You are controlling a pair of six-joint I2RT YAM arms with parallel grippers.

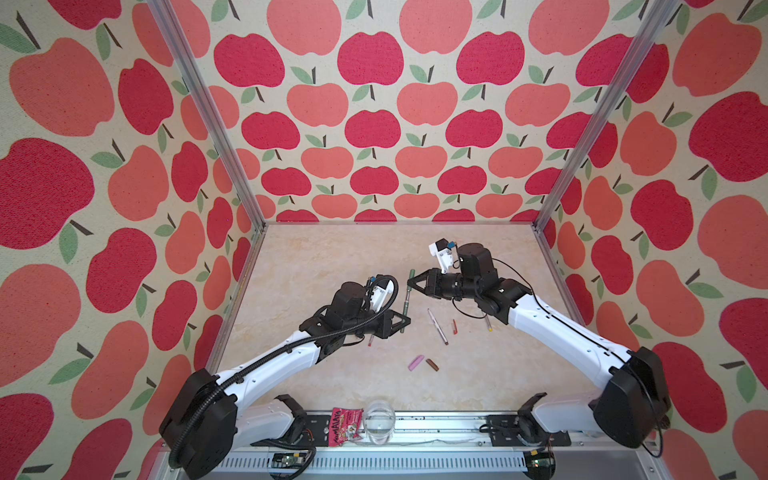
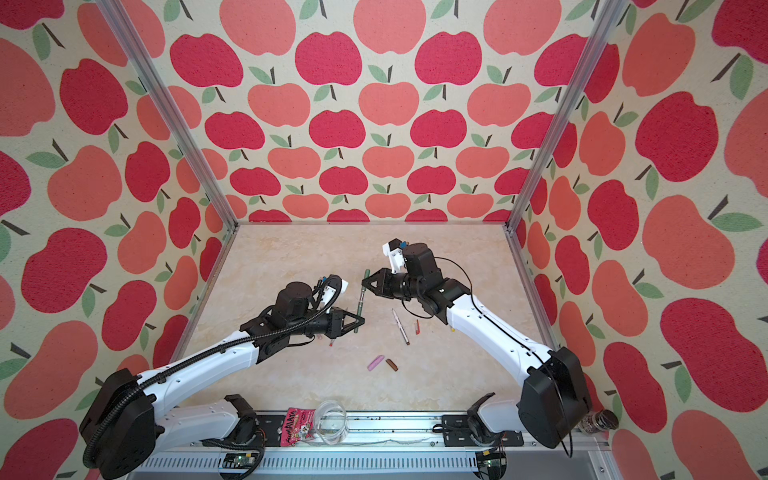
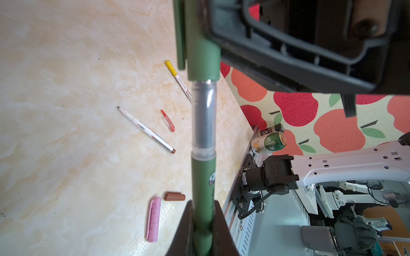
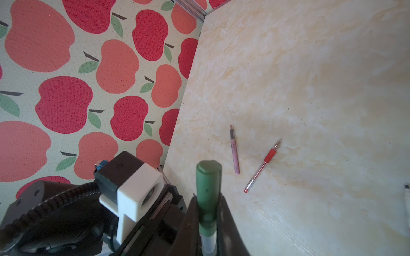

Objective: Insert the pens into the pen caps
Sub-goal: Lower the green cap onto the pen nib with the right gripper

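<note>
The left gripper is clamped tight on the barrel of the dark green pen. The right gripper, coming in from the opposite side, is clamped just as tight on the dark green cap. The two hold pen and cap in one line above the table. The pen's nose sits inside the cap's mouth, but its clear grip section shows bare between cap and barrel.

On the table just past the left gripper's fingers lie the pink cap and the brown cap, just beside each other and not touching. Farther out lies a white pen with a brown end, uncapped, with the thin red cap near it. Beyond those, a second white pen wears the yellow cap.

Out past the right gripper's fingertips, the lilac-pink pen and the red pen lie uncapped on the table, near each other but apart.
</note>
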